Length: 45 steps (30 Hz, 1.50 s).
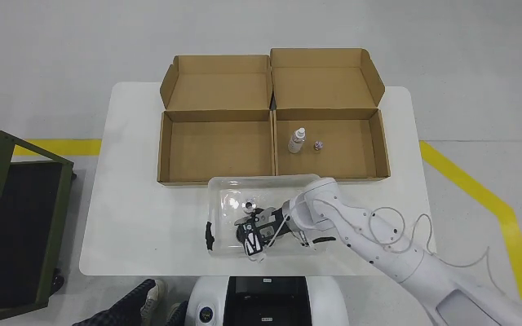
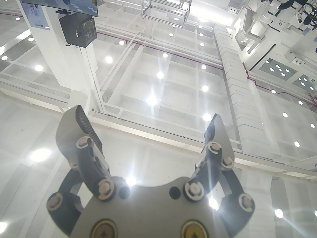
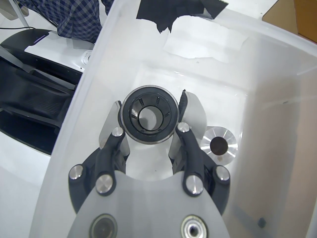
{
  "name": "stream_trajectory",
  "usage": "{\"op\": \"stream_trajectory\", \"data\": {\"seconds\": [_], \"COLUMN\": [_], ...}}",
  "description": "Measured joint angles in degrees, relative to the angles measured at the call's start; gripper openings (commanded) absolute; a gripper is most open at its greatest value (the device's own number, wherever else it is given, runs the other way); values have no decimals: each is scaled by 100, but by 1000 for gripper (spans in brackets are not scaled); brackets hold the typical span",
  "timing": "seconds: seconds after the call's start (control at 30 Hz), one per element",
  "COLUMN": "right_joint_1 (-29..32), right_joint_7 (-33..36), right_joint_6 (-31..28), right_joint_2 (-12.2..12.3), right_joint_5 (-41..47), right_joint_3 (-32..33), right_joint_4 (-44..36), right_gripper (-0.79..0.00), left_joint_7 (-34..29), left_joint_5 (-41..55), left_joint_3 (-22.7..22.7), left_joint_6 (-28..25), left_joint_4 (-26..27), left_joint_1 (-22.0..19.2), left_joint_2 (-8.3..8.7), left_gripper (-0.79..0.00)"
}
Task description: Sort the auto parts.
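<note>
A clear plastic bin (image 1: 220,186) stands at the table's front middle. My right gripper (image 1: 254,232) is down inside it, near its front wall. In the right wrist view the right gripper (image 3: 151,102) is shut on a black ring-shaped part with a metal rim (image 3: 148,117), one finger on each side of it. A silver fluted disc with a dark centre (image 3: 219,144) lies on the bin floor (image 3: 210,85) just beside one finger. My left gripper (image 2: 146,115) points up at the ceiling, open, with nothing between its fingers.
Two open cardboard boxes sit behind the bin: the left box (image 1: 216,151) and the right box (image 1: 359,151), which holds a white bottle-shaped part (image 1: 297,140) and a small metal piece (image 1: 318,145). Black tape (image 3: 171,8) marks the bin's end wall.
</note>
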<state>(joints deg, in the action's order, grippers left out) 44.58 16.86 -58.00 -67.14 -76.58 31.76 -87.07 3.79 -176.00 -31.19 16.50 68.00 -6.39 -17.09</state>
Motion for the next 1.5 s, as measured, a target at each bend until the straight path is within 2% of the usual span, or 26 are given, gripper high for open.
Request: {"op": "stream_trajectory", "data": {"seconds": [0.03, 0.07, 0.1, 0.47, 0.97, 1.1, 1.5], "right_joint_1": [-8, -16, -26, -3, 641, 860, 1223], "right_joint_7": [-11, -22, -33, -192, -633, -768, -921], "right_joint_6": [0, 0, 0, 4, 11, 177, 484], "right_joint_2": [-2, -2, -2, 120, 508, 595, 708], "right_joint_5": [-5, -10, -16, -45, -164, -99, 6], "right_joint_3": [-7, -10, -12, 205, 1306, 1711, 2369], "right_joint_4": [0, -6, -23, -451, -1738, -2091, -2745], "right_gripper": [-699, -782, -785, -785, -785, -785, -785], "left_joint_7": [0, 0, 0, 0, 0, 0, 0], "left_joint_5": [0, 0, 0, 0, 0, 0, 0], "left_joint_3": [0, 0, 0, 0, 0, 0, 0], "left_joint_6": [0, 0, 0, 0, 0, 0, 0], "left_joint_4": [0, 0, 0, 0, 0, 0, 0], "left_joint_1": [0, 0, 0, 0, 0, 0, 0], "left_joint_2": [0, 0, 0, 0, 0, 0, 0], "left_gripper": [0, 0, 0, 0, 0, 0, 0]}}
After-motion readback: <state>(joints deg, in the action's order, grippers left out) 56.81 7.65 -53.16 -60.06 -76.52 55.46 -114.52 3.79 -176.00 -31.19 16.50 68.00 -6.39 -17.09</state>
